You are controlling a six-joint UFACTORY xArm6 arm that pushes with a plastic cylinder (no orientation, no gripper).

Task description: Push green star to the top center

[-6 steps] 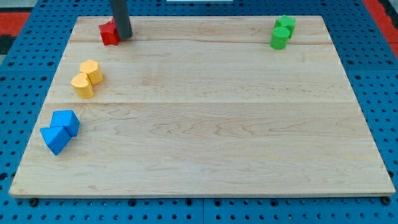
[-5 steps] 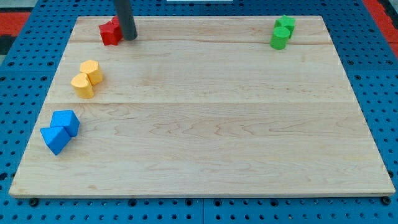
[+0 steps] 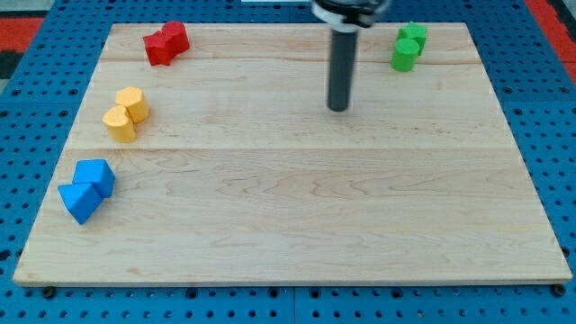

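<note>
Two green blocks sit touching at the board's top right. The upper one looks like the green star; the lower one is a green cylinder. My tip is moving over the board's upper middle, to the left of and below the green pair, well apart from them. The dark rod rises from it to the view's top.
Two red blocks sit touching at the top left. Two yellow blocks lie at the left edge. Two blue blocks lie at the lower left. The wooden board lies on a blue pegboard.
My tip has moved from beside the red blocks at the top left rightwards and down to the upper middle of the board. No block has visibly moved.
</note>
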